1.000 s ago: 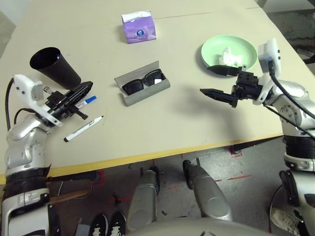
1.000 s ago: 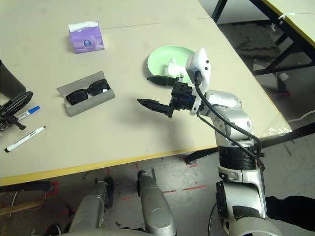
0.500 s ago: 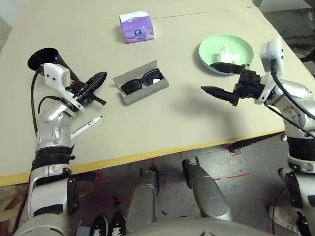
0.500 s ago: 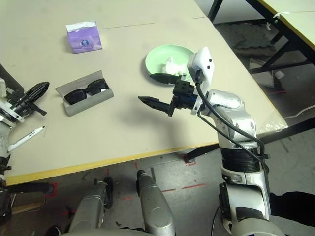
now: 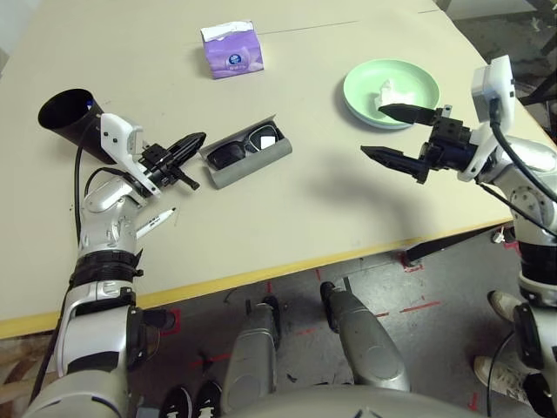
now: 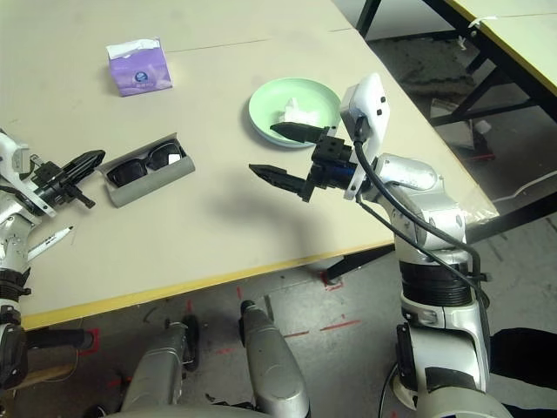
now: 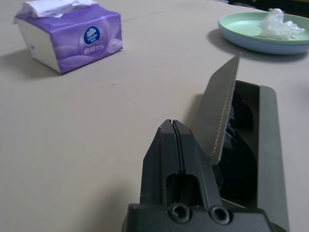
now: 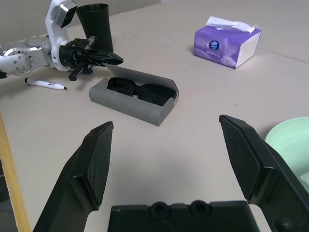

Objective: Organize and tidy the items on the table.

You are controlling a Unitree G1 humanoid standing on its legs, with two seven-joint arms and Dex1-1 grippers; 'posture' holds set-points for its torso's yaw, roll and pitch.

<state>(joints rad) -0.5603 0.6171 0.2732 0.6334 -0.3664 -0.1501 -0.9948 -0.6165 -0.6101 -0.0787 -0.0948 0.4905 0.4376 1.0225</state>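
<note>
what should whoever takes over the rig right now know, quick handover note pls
Left end effector: shut, empty, at the raised lid of the glasses case.
Right end effector: open, empty, above the table near the green plate.
Done: sunglasses lie in the open case; crumpled tissue is on the plate.
Left: close the case; two markers lie loose by the left arm, beside the black cup.

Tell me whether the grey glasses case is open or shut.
Open: the grey oblong glasses case has its lid raised, and the black sunglasses lie visible inside.
</note>
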